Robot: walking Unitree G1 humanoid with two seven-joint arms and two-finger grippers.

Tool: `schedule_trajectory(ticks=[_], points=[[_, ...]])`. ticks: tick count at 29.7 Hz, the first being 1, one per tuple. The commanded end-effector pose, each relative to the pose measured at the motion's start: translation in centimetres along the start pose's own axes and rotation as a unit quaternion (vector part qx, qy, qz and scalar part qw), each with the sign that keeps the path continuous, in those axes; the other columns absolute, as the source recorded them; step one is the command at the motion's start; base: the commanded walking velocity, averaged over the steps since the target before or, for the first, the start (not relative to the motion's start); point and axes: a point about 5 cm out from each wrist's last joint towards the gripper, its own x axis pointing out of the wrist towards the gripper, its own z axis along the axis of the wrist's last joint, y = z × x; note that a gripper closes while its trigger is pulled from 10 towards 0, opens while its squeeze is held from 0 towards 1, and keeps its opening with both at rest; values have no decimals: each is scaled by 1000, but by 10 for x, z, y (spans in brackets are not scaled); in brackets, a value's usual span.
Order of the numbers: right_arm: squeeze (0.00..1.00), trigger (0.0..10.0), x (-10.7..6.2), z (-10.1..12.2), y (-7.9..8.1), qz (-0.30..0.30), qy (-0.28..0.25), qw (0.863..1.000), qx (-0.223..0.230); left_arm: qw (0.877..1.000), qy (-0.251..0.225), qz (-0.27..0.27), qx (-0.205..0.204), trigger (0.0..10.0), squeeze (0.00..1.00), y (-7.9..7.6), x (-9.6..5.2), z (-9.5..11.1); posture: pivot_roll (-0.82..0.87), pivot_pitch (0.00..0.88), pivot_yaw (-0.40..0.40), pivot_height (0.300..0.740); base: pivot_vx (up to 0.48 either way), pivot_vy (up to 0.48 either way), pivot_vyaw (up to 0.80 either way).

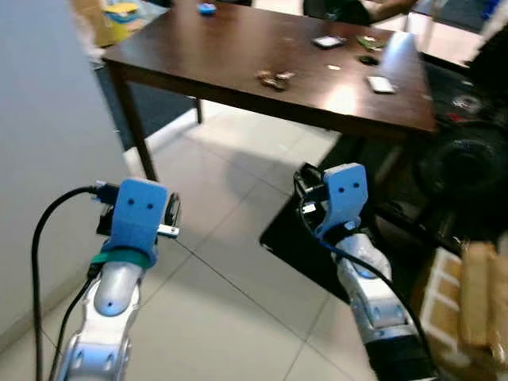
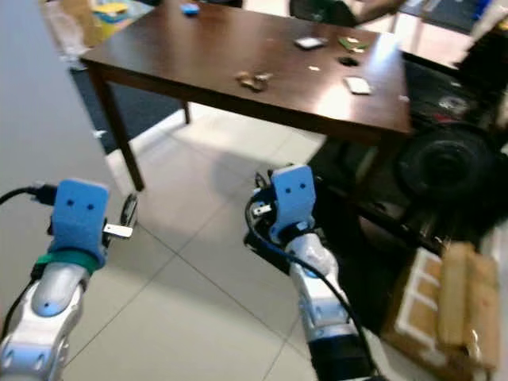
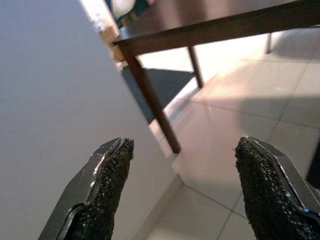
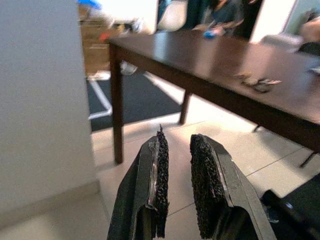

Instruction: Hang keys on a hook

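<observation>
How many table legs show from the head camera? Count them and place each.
2. One leg stands under the near left corner of the table, close to the wall; a second leg stands further back on that side. Legs at the right end may be hidden behind dark clutter.

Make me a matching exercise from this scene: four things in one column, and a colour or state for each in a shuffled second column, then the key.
Things:
1. keys
2. table
3. left gripper
4. right gripper

States:
A. dark brown wood, on slim legs
B. fingers wide apart, holding nothing
C. lying on the tabletop near its front edge
D. fingers nearly closed, a narrow gap between them, nothing held

Pairs: 1-C, 2-A, 3-B, 4-D
</observation>
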Motion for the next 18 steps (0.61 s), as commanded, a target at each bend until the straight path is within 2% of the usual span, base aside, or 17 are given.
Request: schedule_trajectory(ticks=[1,5,18], points=[[0,10000,-4,-6,-9,-14,14,1000,-5,1000,0,-10,2,10000,0,-7,-1,-1,-44,84,69,740,450,0,0],[0,10000,-4,-5,-10,-15,13,1000,-5,1000,-3,-11,2,10000,0,-8,0,0,-46,83,69,740,453,0,0],[0,10000,-4,-7,-12,-16,11,1000,0,1000,-13,-12,-2,10000,0,-9,1,0,-46,83,69,740,448,0,-800]])
